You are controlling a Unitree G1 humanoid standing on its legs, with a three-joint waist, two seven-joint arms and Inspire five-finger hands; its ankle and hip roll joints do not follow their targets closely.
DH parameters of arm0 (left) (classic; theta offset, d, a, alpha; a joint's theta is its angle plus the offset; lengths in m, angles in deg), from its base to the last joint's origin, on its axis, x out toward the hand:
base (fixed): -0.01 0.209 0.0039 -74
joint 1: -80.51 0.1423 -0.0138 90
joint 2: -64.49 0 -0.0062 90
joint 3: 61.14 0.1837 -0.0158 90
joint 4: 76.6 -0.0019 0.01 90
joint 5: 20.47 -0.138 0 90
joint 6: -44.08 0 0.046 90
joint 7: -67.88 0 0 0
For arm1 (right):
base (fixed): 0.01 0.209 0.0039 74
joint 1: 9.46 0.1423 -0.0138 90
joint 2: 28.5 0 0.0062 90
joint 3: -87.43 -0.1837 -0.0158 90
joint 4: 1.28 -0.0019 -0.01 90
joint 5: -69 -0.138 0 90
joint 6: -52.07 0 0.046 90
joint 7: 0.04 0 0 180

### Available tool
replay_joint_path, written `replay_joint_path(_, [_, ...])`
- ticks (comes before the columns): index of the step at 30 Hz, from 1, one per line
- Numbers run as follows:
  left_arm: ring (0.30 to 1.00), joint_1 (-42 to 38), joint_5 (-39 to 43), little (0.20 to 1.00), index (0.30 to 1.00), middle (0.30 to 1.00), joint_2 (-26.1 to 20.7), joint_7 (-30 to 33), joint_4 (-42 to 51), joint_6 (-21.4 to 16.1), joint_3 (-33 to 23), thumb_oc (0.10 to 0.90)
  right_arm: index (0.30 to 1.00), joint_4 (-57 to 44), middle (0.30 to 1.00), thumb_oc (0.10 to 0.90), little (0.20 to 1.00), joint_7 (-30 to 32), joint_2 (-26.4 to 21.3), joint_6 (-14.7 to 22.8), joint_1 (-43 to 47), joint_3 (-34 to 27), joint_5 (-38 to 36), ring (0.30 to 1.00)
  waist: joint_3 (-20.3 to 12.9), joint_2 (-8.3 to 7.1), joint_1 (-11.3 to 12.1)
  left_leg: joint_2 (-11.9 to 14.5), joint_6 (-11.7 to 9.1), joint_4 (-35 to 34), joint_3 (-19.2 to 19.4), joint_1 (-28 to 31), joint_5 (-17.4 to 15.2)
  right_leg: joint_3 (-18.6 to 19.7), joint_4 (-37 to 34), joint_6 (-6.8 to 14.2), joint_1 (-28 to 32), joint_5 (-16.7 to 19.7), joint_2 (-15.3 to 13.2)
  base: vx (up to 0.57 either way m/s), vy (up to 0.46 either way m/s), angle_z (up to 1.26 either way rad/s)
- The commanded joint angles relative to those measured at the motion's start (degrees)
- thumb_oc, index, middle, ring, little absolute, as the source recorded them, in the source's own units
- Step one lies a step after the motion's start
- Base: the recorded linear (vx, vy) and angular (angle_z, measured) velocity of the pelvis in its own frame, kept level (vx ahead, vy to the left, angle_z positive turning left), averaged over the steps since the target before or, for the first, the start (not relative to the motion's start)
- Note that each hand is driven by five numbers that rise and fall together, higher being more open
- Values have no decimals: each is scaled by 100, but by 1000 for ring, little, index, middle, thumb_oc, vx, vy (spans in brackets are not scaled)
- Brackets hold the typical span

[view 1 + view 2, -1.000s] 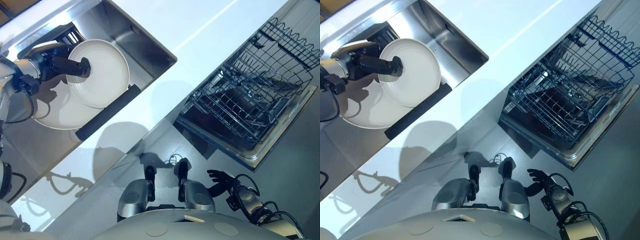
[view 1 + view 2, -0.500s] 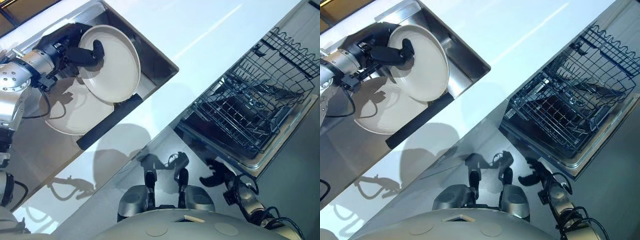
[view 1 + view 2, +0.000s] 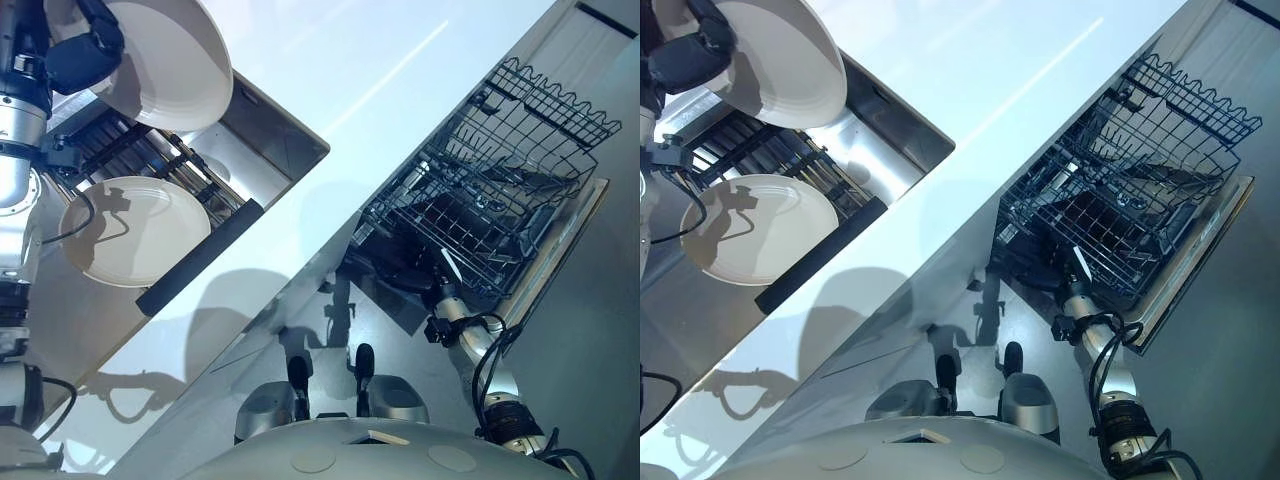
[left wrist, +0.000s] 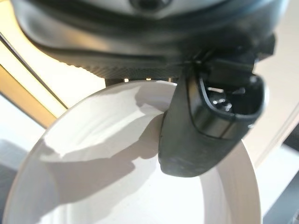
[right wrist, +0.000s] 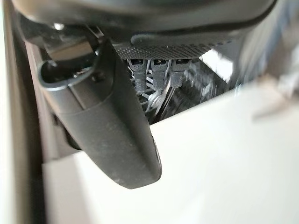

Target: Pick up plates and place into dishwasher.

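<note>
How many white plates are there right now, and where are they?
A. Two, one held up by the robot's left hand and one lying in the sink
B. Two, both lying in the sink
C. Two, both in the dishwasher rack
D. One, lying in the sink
A: the left hand grips one plate lifted above the sink, while a second plate lies flat in the basin.

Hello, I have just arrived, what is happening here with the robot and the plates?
The robot is loading plates into a dishwasher. Its left hand holds one white plate lifted above the sink, with the thumb pressed on the plate's face. A second plate lies in the sink. The dishwasher rack is pulled out and looks to hold no plates. The right hand reaches toward the rack's near edge; its grip cannot be judged.
</note>
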Motion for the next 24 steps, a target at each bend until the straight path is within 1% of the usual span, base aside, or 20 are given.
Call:
replay_joint_path(1, [300, -24, 43, 200, 300, 300, -2, 628, 89, -858, -661, 100, 900, -1105, 900, 800, 900, -304, -38, 217, -21, -592, -805, 900, -898, 355, -259, 25, -141, -197, -55, -367, 14, -128, 996, 53, -393, -1121, 285, -37, -4, -15])
replay_joint_path(2, [300, 57, -90, 200, 300, 300, 58, 776, 179, -906, -689, 100, 900, -1276, 900, 800, 900, -262, -42, 217, -21, -657, -813, 900, -903, 357, -282, 33, -146, -211, -37, -357, 22, -121, 990, 49, -389, -1120, 289, -40, 0, -13])
replay_joint_path(3, [300, 170, -290, 200, 300, 300, 126, 1025, 314, -996, -726, 100, 900, -1545, 900, 800, 900, -116, -76, 336, 22, -799, -765, 900, -914, 358, -320, 45, -155, -228, -9, -349, 35, -100, 980, 40, -386, -1120, 297, -29, 1, -10])
replay_joint_path(4, [300, 189, -321, 200, 300, 300, 142, 1065, 337, -998, -732, 100, 900, -1572, 900, 800, 900, -95, -80, 343, 20, -806, -757, 900, -915, 362, -322, 46, -156, -231, -6, -347, 36, -96, 979, 39, -385, -1120, 298, -35, 2, -9])
replay_joint_path(5, [300, 276, -480, 200, 300, 300, 202, 1245, 424, -1093, -772, 100, 900, -1753, 900, 800, 900, -28, -115, 434, 47, -911, -652, 900, -922, 355, -344, 53, -162, -235, 11, -343, 41, -85, 978, 35, -385, -1118, 305, -27, 3, -10])
replay_joint_path(8, [300, 528, -1021, 200, 300, 300, 402, 1723, 765, -1236, -936, 100, 900, -2217, 900, 800, 900, -10, -278, 504, 139, -1187, -452, 900, -932, 344, -393, 63, -164, -237, 42, -324, 44, -49, 993, 6, -383, -1129, 319, -25, 1, -13])
replay_joint_path(9, [300, 590, -1218, 200, 300, 300, 453, 1864, 883, -1253, -986, 100, 900, -2329, 900, 800, 900, -68, -342, 477, 173, -1288, -529, 900, -941, 337, -405, 64, -164, -235, 53, -316, 38, -37, 996, 0, -377, -1137, 324, -23, -6, -8])
replay_joint_path(10, [300, 648, -1352, 200, 300, 300, 495, 1963, 948, -1322, -1024, 100, 900, -2418, 900, 800, 900, -40, -391, 543, 228, -1396, -508, 900, -954, 326, -412, 67, -166, -239, 63, -310, 39, -30, 1001, -6, -374, -1139, 331, -20, -10, -7])
replay_joint_path(12, [300, 726, -1542, 200, 300, 300, 504, 2094, 1101, -1369, -1092, 100, 900, -2554, 900, 800, 900, 210, -597, 807, 321, -1690, -431, 900, -977, 310, -430, 74, -175, -250, 86, -294, 40, -27, 1001, -13, -363, -1140, 344, -13, -13, -10])
replay_joint_path(14, [300, 772, -1771, 200, 300, 300, 566, 2236, 1279, -1379, -1150, 100, 900, -2749, 900, 800, 900, 460, -823, 1117, 434, -2008, -105, 900, -998, 295, -458, 80, -179, -254, 104, -270, 32, -11, 1014, -19, -351, -1153, 359, -1, -5, -3])
replay_joint_path(17, [300, 763, -1977, 200, 300, 300, 552, 2254, 1425, -1303, -1181, 100, 900, -2909, 900, 800, 900, 630, -1155, 1286, 559, -2376, 225, 900, -1034, 287, -493, 82, -188, -248, 133, -252, 21, 16, 1043, -20, -350, -1164, 373, 0, 0, 0])
replay_joint_path(19, [300, 761, -2041, 200, 300, 300, 541, 2132, 1469, -1251, -1196, 100, 900, -2938, 900, 800, 900, 749, -1380, 1403, 638, -2587, 248, 900, -1049, 278, -503, 85, -190, -261, 143, -233, 14, 32, 1051, -24, -343, -1170, 389, 0, -12, -2])
replay_joint_path(21, [300, 722, -2069, 200, 300, 300, 538, 2068, 1457, -1264, -1150, 100, 900, -2955, 900, 800, 900, 884, -1525, 1619, 740, -2774, 212, 900, -1067, 272, -517, 93, -197, -267, 153, -217, 3, 44, 1062, -21, -335, -1177, 405, -2, -21, -7])
replay_joint_path(22, [300, 688, -2042, 200, 300, 300, 538, 2048, 1444, -1271, -1108, 100, 900, -2934, 900, 800, 900, 889, -1599, 1736, 807, -2836, 233, 900, -1072, 271, -522, 93, -202, -268, 156, -209, -4, 44, 1063, -17, -328, -1180, 408, -5, -18, -8])
replay_joint_path(23, [300, 658, -2056, 200, 300, 300, 559, 2072, 1477, -1261, -1049, 100, 900, -2980, 900, 800, 900, 764, -1671, 1793, 872, -2859, 249, 900, -1079, 269, -520, 93, -202, -268, 155, -203, -6, 36, 1067, -11, -324, -1179, 408, -10, -18, -6])
replay_joint_path(24, [300, 612, -2042, 200, 300, 300, 583, 2064, 1501, -1235, -996, 100, 900, -3048, 900, 800, 900, 577, -1740, 1729, 930, -2829, 117, 900, -1085, 269, -516, 88, -197, -269, 142, -196, -10, 39, 1068, -13, -321, -1182, 412, 0, 0, 0])
